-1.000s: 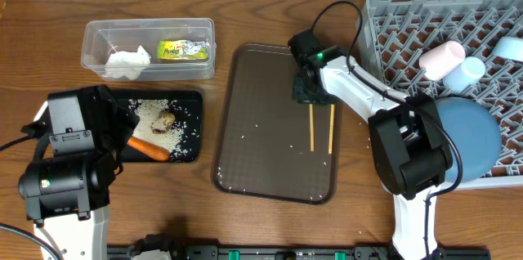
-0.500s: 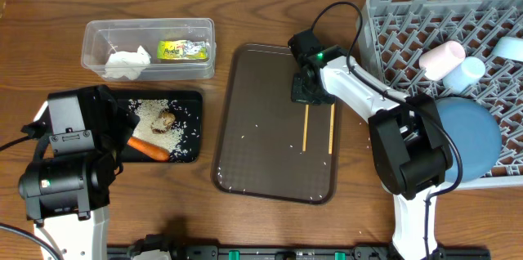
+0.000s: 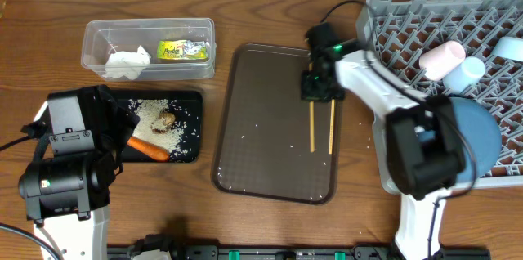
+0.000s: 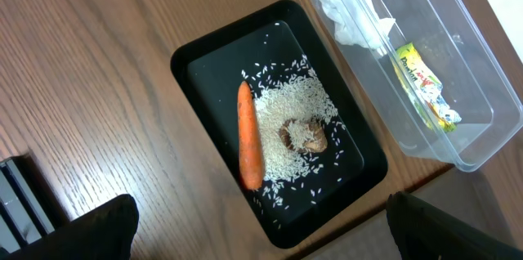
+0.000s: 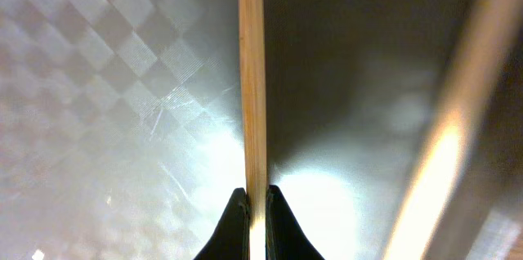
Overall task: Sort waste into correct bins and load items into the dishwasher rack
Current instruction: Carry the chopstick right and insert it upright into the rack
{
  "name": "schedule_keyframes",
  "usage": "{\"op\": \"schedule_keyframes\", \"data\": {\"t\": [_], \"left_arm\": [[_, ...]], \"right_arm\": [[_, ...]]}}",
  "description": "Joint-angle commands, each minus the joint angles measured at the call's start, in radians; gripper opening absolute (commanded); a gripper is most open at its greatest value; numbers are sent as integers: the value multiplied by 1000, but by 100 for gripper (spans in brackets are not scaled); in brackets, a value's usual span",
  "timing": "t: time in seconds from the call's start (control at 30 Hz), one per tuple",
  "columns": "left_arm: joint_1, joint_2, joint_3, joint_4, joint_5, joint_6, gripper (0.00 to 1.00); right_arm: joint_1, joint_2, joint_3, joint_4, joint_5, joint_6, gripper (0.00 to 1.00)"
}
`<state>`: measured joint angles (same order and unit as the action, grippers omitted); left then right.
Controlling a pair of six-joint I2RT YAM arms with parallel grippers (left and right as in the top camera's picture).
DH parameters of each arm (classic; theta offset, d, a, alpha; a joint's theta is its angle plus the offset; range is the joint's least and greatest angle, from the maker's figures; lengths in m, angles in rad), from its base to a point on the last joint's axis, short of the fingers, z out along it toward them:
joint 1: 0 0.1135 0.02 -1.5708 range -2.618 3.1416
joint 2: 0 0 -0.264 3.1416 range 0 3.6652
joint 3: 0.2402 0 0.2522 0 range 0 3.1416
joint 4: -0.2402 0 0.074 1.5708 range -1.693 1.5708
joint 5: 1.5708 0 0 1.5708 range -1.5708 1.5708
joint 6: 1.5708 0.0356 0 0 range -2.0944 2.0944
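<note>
My right gripper [image 3: 314, 96] is shut on one wooden chopstick [image 3: 311, 127], also seen in the right wrist view [image 5: 252, 80], over the dark-brown serving tray [image 3: 261, 129]. The second chopstick [image 3: 331, 129] lies beside it [image 5: 441, 154]. The black tray [image 3: 193, 100] holds the carrot [image 3: 149, 149], brown lump [image 3: 166, 119] and rice [image 3: 151, 113]; the left wrist view shows them too [image 4: 249, 136]. The clear tub [image 3: 147, 24] holds the tissue [image 3: 125, 62] and wrapper [image 3: 183, 49]. The grey rack [image 3: 409, 31] holds the blue plate [image 3: 478, 133], pink cup [image 3: 441, 58], blue cup [image 3: 470, 72] and bowl [image 3: 510, 47]. My left gripper [image 4: 261, 227] is open above the table.
Stray rice grains [image 3: 257, 125] dot the serving tray. The tub and black tray sit at the left, the rack at the right edge. Bare wooden table [image 3: 270, 11] lies behind the serving tray.
My right gripper has shifted slightly right and up along the serving tray with the chopstick in it. The left arm has not moved.
</note>
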<state>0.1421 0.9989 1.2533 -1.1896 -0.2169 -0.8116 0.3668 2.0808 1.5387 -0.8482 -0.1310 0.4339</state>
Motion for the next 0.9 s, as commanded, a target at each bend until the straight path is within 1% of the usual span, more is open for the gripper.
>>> {"op": "schedule_keyframes", "data": {"t": [0.0,0.07,0.2,0.33,0.57,0.7,0.8,0.87], "left_arm": [[3,0,3,-3,-19,-2,98],[3,0,3,-3,-19,-2,98],[3,0,3,-3,-19,-2,98],[3,0,3,-3,-19,-2,98],[3,0,3,-3,-19,-2,98],[3,0,3,-3,-19,-2,98],[3,0,3,-3,-19,-2,98],[3,0,3,-3,-19,-2,98]], "right_arm": [[-83,-155,2,-8,-20,-146,1],[-135,-216,2,-10,-38,-200,1],[-232,-315,2,-8,-112,-264,1],[-330,-390,2,0,-109,-312,1],[-454,-402,2,51,-103,-441,1],[-487,-393,2,92,-103,-459,1],[-495,-386,2,113,-101,-504,1],[-494,-379,2,124,-102,-507,1]]}}
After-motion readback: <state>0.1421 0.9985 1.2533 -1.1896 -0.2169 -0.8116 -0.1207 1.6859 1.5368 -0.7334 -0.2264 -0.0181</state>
